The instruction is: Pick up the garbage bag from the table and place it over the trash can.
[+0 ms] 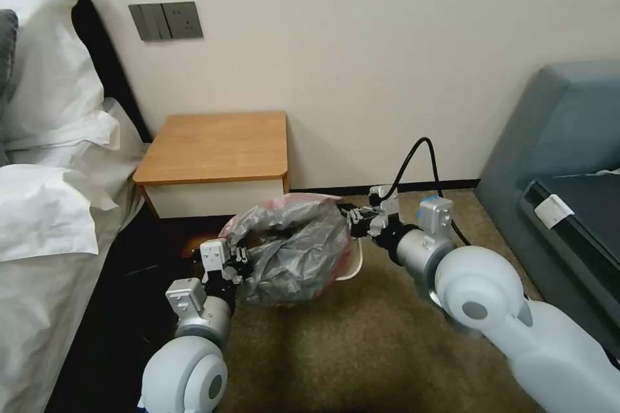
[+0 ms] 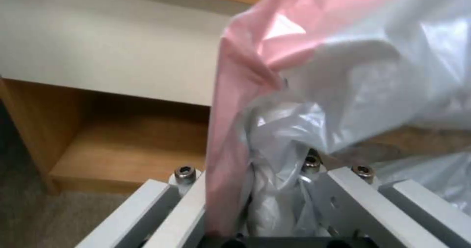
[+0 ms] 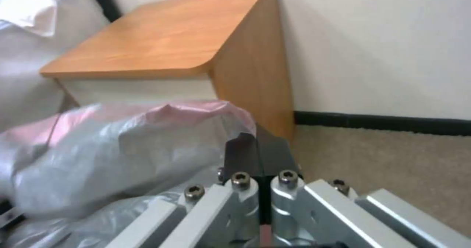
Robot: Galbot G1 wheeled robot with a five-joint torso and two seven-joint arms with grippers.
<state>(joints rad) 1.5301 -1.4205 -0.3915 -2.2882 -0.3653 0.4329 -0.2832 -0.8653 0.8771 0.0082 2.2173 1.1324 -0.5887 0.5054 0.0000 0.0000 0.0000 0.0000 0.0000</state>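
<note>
Garbage bag point(image 1: 294, 251) stretched between both claws: left gripper point(image 1: 240, 257) clenched on its near edge, right gripper point(image 1: 344, 214) clenched on its far edge, trash can point(image 1: 354, 266) beneath, table point(image 1: 219, 145) beyond.

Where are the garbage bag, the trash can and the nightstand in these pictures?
garbage bag point(image 1: 294, 251): head view, crinkled grey middle of the film.
trash can point(image 1: 354, 266): head view, cream rim showing beside the bag.
nightstand point(image 1: 216, 145): head view, bare wooden top.

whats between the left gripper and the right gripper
The garbage bag spans between the left gripper and right gripper, draped over the trash can, seen in the head view.
</note>
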